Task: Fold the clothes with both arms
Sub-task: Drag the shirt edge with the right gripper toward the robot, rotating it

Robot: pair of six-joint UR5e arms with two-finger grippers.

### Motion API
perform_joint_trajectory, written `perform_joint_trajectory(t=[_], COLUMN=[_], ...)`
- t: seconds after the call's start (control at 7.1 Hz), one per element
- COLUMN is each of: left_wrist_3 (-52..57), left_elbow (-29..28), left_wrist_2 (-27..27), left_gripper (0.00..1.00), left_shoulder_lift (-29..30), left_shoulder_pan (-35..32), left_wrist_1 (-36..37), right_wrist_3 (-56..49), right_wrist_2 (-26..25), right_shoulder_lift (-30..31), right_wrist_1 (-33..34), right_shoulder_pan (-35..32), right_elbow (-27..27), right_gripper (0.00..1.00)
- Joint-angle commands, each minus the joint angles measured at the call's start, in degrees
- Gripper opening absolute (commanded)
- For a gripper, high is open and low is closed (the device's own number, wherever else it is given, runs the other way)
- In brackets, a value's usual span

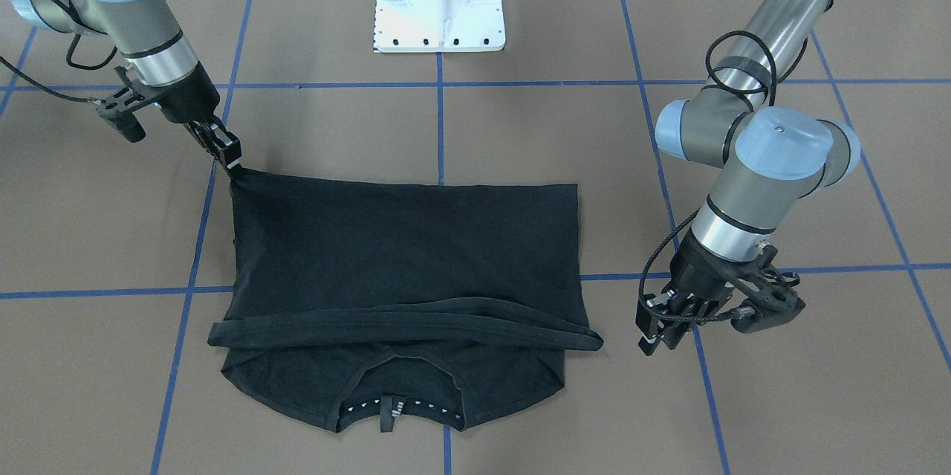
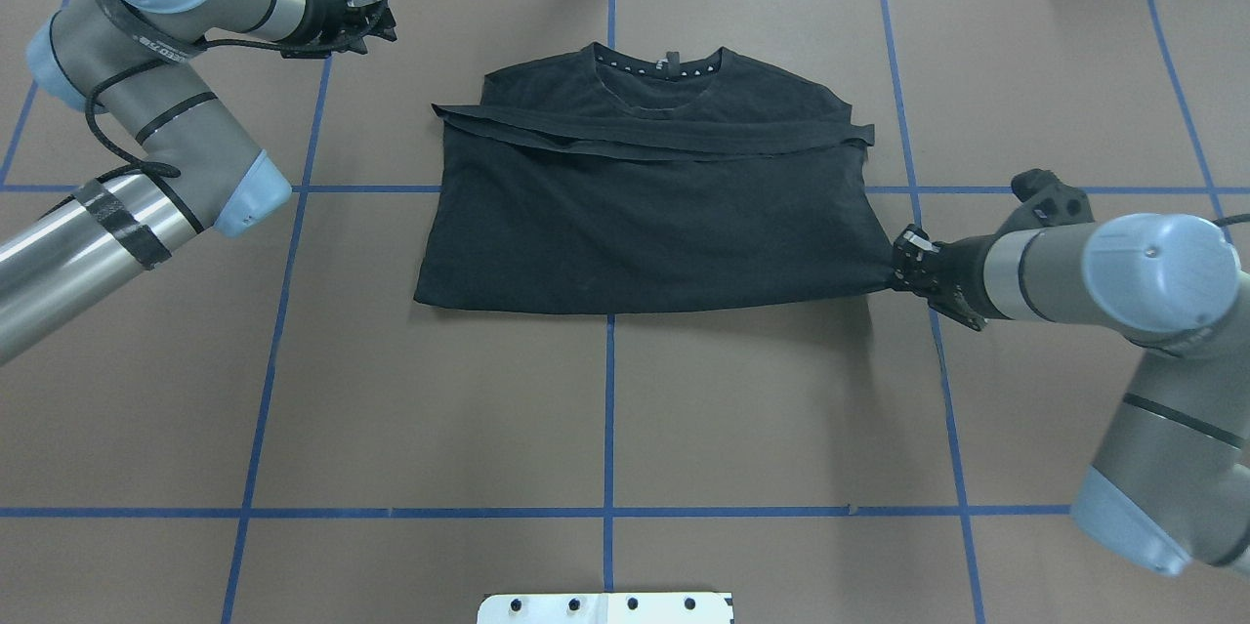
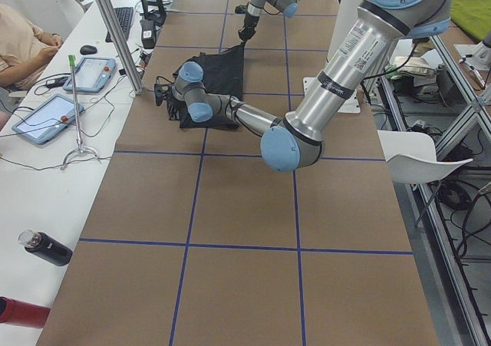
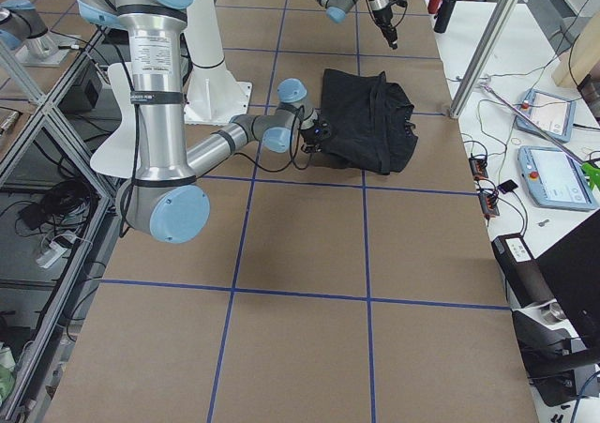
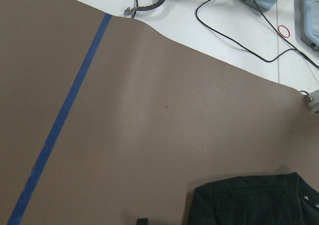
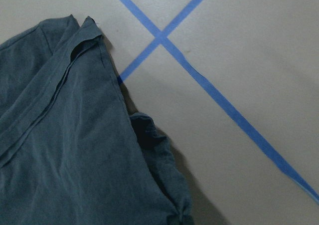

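The black T-shirt (image 1: 401,252) (image 2: 645,224) lies flat on the brown table, plain side up. A folded band of cloth crosses it just below the dotted collar (image 2: 664,67), which points away from the robot. My right gripper (image 1: 230,157) (image 2: 903,263) is shut on the shirt's near corner on my right and pulls that corner into a point; the right wrist view shows bunched cloth (image 6: 179,216) at the bottom edge. My left gripper (image 1: 657,337) (image 2: 376,14) hovers off the shirt's far corner on my left. It is open, holds nothing, and does not touch the cloth (image 5: 249,202).
The white base mount (image 1: 438,14) stands on the robot's side of the shirt. Blue tape lines (image 2: 609,409) grid the tabletop. Beyond the far edge, a white side bench carries tablets (image 3: 42,120), cables and a bottle (image 3: 46,248). A person (image 3: 23,43) sits there.
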State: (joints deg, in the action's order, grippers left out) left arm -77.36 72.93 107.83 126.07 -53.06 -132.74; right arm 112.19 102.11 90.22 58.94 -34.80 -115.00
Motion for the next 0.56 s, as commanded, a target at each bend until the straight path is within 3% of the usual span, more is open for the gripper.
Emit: perform_joint_trajectory(t=[0.0,0.14,0.28,0.42], left_wrist_3=[-0.1,-0.2,-2.7,-4.4], left_elbow=[2.3,3.4,6.2,7.6], left_wrist_2=[0.5,3.8,5.8,8.2], left_gripper=[0.47,0.47,0.47,0.47], left_shoulder_lift=[-0.4,-0.5,-0.5,-0.4], left_shoulder_pan=[0.0,0.0,0.0,0.1], left_wrist_1=[0.1,0.4,1.8,2.4], right_wrist_3=[2.9,6.7,11.0,17.3], right_wrist_2=[17.5,27.5,31.3,29.8], right_shoulder_lift=[6.3,6.1,5.9,5.1], right_wrist_1=[-0.8,-0.8,-0.8,-0.8], right_shoulder_pan=[0.4,1.0,5.5,12.1], right_elbow=[-5.6,-6.6,-8.8,-9.4], right_gripper=[0.00,0.00,0.00,0.00])
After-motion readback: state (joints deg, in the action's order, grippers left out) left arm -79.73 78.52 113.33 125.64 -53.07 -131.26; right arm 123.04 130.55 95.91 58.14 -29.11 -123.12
